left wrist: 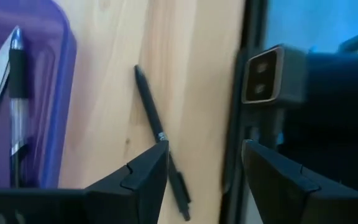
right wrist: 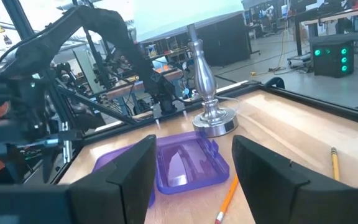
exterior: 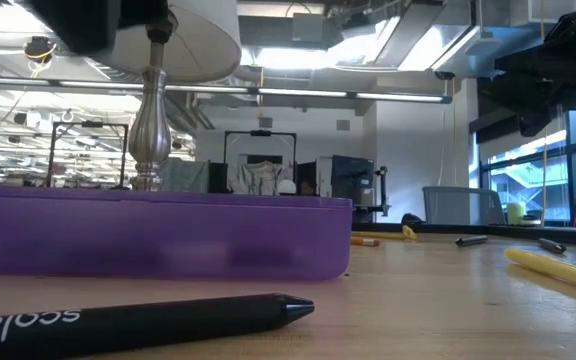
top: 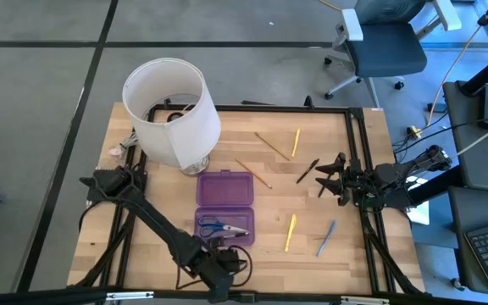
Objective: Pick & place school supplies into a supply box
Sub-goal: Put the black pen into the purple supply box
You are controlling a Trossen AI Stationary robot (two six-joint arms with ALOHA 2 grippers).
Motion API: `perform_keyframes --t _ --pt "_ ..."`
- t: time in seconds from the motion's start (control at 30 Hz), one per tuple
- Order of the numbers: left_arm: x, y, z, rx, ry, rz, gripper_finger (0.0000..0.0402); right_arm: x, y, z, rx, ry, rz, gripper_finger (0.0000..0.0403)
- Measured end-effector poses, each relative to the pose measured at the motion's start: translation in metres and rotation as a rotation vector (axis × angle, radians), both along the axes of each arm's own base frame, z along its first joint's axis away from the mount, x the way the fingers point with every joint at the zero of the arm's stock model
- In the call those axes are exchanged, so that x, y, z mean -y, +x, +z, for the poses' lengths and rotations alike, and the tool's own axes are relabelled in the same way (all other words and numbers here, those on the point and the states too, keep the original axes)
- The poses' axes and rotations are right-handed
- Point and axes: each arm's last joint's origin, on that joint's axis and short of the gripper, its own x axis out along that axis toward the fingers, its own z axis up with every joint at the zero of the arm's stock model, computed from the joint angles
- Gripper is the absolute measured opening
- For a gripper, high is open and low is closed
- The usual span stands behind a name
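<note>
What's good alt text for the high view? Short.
Overhead view of a wooden table: the left gripper hangs open at the near edge beside an open purple supply box holding blue-handled scissors. The right gripper waits open at the right side, with pencils and pens scattered between and a white lampshade at the back.

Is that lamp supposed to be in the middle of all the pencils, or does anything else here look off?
The white lampshade on its metal lamp base does look odd: it is no school supply, yet it stands right behind the open purple supply box. Also, a black pen lies outside the box at the table's edge, beneath the open left gripper.
</note>
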Motion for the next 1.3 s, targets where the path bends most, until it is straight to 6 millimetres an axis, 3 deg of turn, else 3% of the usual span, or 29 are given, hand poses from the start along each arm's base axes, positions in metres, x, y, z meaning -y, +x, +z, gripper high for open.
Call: perform_keyframes --t 0.67,0.97,1.3 --pt "0.016 0.01 -0.064 -0.22 0.074 0.002 0.0196 0.0 0.0 0.0 0.0 -0.001 0.0 0.0215" --pt "0.018 0.007 -0.074 -0.273 0.076 0.077 0.0195 0.0 0.0 0.0 0.0 -0.005 -0.002 0.0215" --pt "0.031 -0.001 -0.076 -0.196 0.118 0.05 0.0195 0.001 0.0 0.0 0.001 -0.017 -0.019 0.0215"
